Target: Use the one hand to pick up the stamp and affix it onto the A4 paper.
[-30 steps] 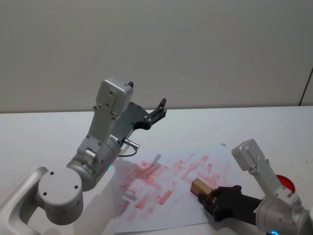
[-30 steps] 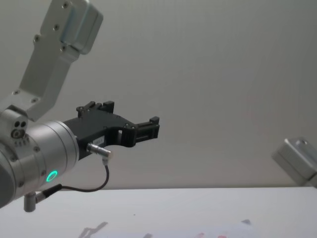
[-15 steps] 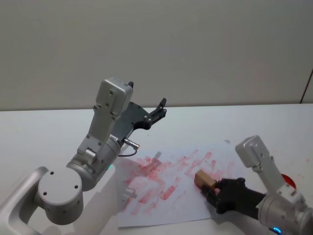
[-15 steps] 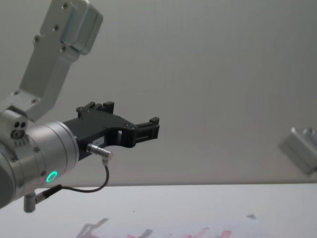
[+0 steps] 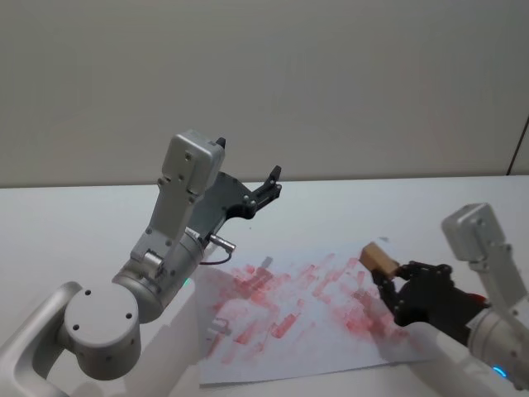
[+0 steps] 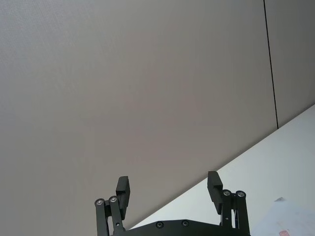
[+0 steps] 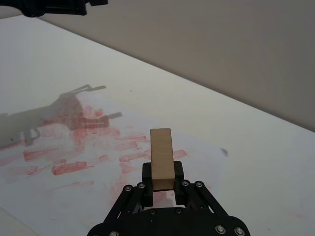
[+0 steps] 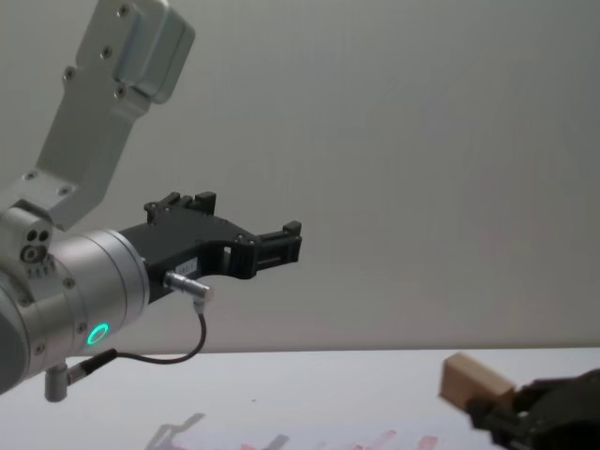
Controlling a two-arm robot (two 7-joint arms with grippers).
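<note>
My all-black right gripper point(image 5: 388, 280) clamps the small tan wooden stamp block point(image 5: 378, 258) over the right part of the white A4 sheet point(image 5: 273, 351), whose red marks point(image 5: 285, 322) I cannot read. My left gripper point(image 6: 167, 189) hangs raised, fingers spread.

The small rectangular stamp point(image 7: 161, 157) looked like pale, smooth wood. The thin white A4 paper point(image 5: 281, 351), at lower centre, was matt and red-smeared.

Left arm point(image 5: 178, 223) crowds the A4 paper point(image 5: 331, 356) leftward.
</note>
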